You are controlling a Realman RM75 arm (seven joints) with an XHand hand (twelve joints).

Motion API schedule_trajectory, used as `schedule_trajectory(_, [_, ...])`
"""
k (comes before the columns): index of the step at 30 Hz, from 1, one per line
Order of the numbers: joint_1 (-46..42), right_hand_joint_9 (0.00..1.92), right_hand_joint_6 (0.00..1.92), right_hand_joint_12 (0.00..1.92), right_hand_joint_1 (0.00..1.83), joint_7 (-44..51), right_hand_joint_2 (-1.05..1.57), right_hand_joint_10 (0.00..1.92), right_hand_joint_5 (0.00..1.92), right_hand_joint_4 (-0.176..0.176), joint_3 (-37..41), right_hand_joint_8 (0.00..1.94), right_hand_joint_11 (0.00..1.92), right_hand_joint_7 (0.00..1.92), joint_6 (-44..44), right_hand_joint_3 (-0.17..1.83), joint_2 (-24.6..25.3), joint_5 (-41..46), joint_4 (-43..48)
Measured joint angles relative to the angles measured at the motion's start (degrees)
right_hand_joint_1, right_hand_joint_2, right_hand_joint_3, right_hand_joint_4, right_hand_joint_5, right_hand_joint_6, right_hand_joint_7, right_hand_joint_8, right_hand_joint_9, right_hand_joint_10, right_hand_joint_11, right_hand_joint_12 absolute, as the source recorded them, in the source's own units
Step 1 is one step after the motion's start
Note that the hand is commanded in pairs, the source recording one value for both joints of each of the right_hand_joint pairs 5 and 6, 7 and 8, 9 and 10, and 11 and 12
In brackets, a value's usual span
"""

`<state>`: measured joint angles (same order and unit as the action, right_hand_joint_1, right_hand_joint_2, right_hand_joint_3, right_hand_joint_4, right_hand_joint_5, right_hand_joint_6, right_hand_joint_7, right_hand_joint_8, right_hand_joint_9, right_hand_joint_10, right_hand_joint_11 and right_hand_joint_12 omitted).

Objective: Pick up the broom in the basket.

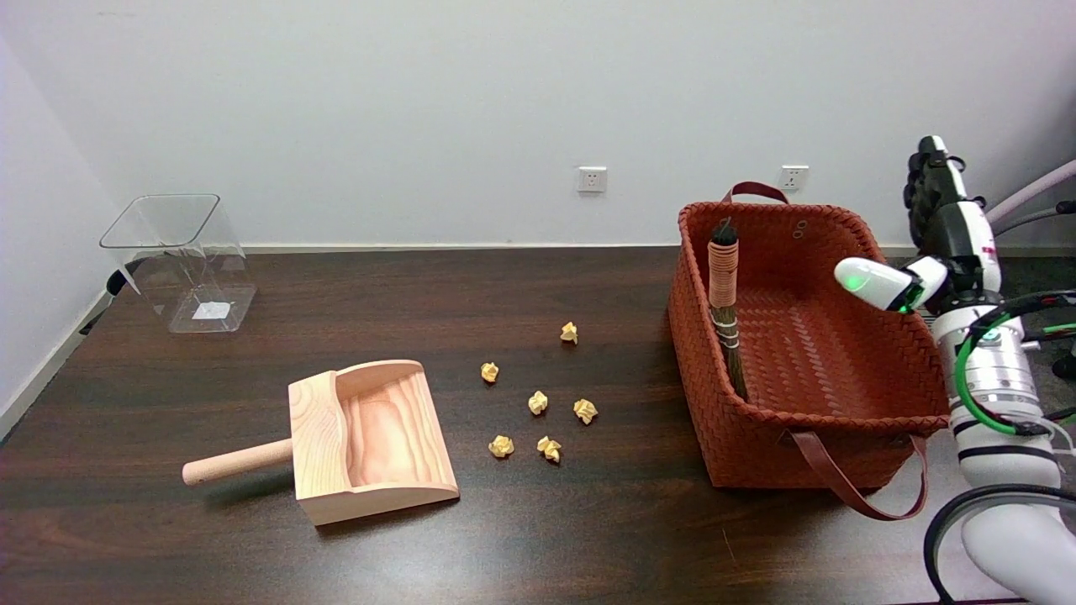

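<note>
broom leaning in the basket, right hand raised beside it

the broom (pixel 725 307) stands tilted against the left inner wall of the woven red-brown basket (pixel 841 370), handle end up, bristles down on the basket floor. the right hand (pixel 937 202) is lifted in the air just past the basket's right rim, touching nothing; its fingers point toward the wall, but whether they are spread or curled i cannot tell. on the dark bench (pixel 538 538) lie a wooden dustpan (pixel 370 437), several crumpled yellow paper balls (pixel 538 402) and, far left, a clear plastic bin (pixel 181 260).
</note>
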<state>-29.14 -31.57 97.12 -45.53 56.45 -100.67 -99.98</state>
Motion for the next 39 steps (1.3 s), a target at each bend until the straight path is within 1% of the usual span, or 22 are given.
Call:
schedule_trajectory(6, [-0.5, 0.0, 0.0, 0.0, 1.09, 0.2, -0.76, 0.0, 0.0, 0.0, -2.1, 0.09, 0.0, 0.09, 0.6, 1.21, -0.2, -1.7, -1.6])
schedule_trajectory(12, [-0.1, 0.0, 0.0, 0.0, 1.07, 1.9, -0.72, 0.0, 0.0, 0.0, -3.5, 0.11, 0.0, 0.11, 5.2, 1.18, -0.8, -2.1, -3.1])
schedule_trajectory(19, [1.5, 0.0, 0.0, 0.0, 1.06, 5.9, -0.71, 0.0, 0.0, 0.0, -5.5, 0.11, 0.0, 0.11, 10.3, 1.21, -1.9, 2.3, -4.2])
schedule_trajectory(25, [3.4, 0.0, 0.0, 0.0, 1.06, 8.8, -0.7, 0.0, 0.0, 0.0, -7.1, 0.1, 0.0, 0.1, 12.8, 1.14, -2.9, 5.5, -4.2])
schedule_trajectory(35, [7.1, 0.0, 0.0, 0.0, 1.04, 11.4, -0.72, 0.0, 0.0, 0.0, -9.6, 0.1, 0.0, 0.1, 15.5, 1.17, -4.0, 8.6, -2.5])
schedule_trajectory(39, [8.4, 0.0, 0.0, 0.0, 1.04, 12.0, -0.74, 0.0, 0.0, 0.0, -10.5, 0.14, 0.0, 0.14, 17.0, 1.19, -4.5, 9.3, -1.9])
